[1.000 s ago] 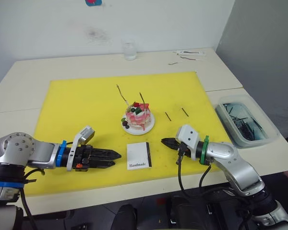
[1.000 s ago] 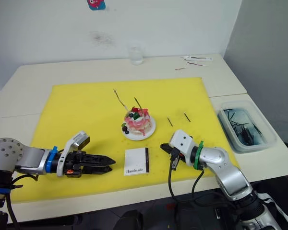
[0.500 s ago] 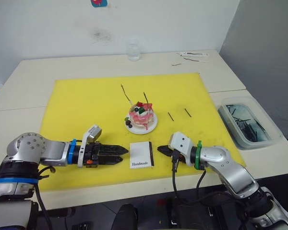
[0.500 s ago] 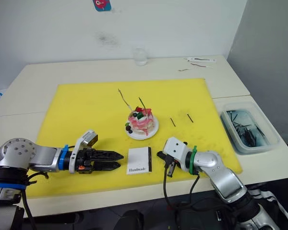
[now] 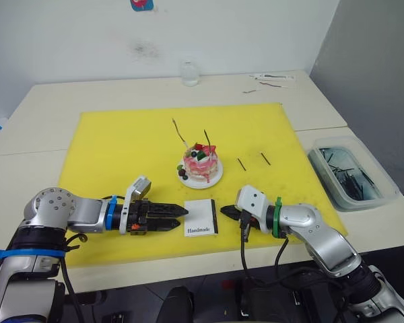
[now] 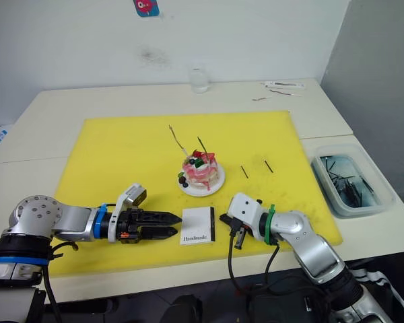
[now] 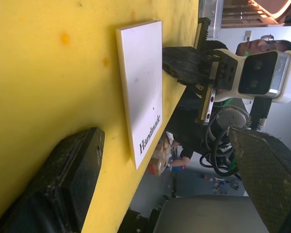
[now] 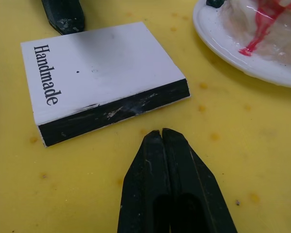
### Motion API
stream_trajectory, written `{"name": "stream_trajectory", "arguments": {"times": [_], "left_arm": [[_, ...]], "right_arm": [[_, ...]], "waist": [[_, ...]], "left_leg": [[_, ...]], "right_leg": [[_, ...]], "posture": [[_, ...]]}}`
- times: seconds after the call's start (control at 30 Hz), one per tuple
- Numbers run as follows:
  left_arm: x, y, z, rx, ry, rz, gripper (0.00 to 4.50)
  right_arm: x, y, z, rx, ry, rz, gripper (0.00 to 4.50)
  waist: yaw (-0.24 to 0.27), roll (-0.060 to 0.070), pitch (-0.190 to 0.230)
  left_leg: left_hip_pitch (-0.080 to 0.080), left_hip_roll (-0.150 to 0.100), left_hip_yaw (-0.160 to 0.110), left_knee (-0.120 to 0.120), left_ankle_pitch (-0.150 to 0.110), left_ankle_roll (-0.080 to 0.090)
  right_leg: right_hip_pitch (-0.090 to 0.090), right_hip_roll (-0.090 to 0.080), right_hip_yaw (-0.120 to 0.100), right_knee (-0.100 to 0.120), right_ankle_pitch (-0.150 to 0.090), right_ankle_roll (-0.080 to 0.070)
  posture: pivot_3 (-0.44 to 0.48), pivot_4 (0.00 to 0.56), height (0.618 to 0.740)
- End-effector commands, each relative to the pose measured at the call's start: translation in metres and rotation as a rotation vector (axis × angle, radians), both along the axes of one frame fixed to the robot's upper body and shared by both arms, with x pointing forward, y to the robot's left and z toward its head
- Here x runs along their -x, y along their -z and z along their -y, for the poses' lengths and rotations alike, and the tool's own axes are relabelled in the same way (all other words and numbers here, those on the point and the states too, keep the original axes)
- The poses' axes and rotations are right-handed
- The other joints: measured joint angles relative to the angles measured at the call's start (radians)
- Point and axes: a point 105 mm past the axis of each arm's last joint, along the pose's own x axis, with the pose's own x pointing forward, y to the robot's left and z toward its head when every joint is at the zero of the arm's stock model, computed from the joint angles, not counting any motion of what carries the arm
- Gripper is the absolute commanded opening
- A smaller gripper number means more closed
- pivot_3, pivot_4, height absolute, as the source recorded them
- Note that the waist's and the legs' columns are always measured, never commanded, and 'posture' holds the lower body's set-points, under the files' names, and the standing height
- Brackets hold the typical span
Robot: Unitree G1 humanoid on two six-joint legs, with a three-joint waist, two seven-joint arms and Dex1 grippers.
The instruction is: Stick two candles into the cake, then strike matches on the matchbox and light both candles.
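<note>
The pink-and-white cake (image 5: 200, 163) sits on a small white plate (image 5: 216, 180) in the middle of the yellow mat. Two thin candles stand in it, one long and leaning left (image 5: 180, 133), one shorter (image 5: 206, 136). Two dark matches (image 5: 240, 163) (image 5: 264, 159) lie on the mat to its right. The white matchbox (image 5: 200, 218) lies flat in front of the cake, its black strip (image 8: 117, 110) facing my right gripper. My left gripper (image 5: 182, 217) is open, its tips just left of the box. My right gripper (image 8: 161, 132) is shut and empty, just right of it.
A clear bin (image 5: 351, 176) of dark sticks stands off the mat (image 5: 114, 148) to the right. A glass (image 5: 189, 73) and some small items (image 5: 273, 77) sit at the table's back. A seam divides the table near the bin.
The camera has shifted. My left gripper has slid right, up to the matchbox's left edge. My right gripper has edged left toward the box's striking strip.
</note>
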Motion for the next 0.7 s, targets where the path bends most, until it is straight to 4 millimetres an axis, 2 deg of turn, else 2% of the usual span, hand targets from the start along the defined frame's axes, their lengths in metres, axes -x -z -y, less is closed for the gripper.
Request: {"name": "stream_trajectory", "arguments": {"times": [0.03, 0.23, 0.5, 0.7], "left_arm": [[0.006, 0.011, 0.013, 0.008, 0.046, -0.042, 4.5], [0.007, 0.014, 0.013, 0.001, 0.038, -0.045, 4.5], [0.009, 0.016, 0.012, -0.003, 0.029, -0.047, 4.5], [0.012, 0.018, 0.013, -0.005, 0.032, -0.045, 4.5]], "right_arm": [[0.012, -0.002, -0.014, -0.015, -0.075, -0.042, 0.03], [0.009, -0.006, -0.022, -0.025, -0.081, -0.054, 0.03], [0.009, -0.009, -0.006, -0.008, -0.09, -0.074, 0.03], [0.009, -0.011, -0.021, -0.037, -0.125, -0.101, 0.03]], "waist": [[0.0, 0.0, 0.0], [0.0, 0.0, 0.0], [0.001, 0.001, -0.001], [0.0, 0.001, -0.001]], "left_leg": [[0.0, 0.0, 0.0, 0.0, 0.0, 0.0], [0.0, 0.0, 0.0, 0.0, 0.0, 0.0], [0.0, -0.006, -0.002, 0.0, 0.0, -0.001], [-0.001, -0.01, -0.002, 0.0, 0.0, -0.001]], "right_leg": [[0.0, 0.0, 0.0, 0.0, 0.0, 0.0], [0.0, 0.0, 0.0, 0.0, 0.0, 0.0], [0.001, -0.005, 0.0, 0.0, -0.001, 0.004], [0.001, -0.01, 0.001, 0.0, 0.0, 0.013]], "posture": [[0.0, 0.15, 0.74], [0.0, 0.15, 0.74], [0.0, 0.15, 0.74], [0.0, 0.15, 0.74]]}}
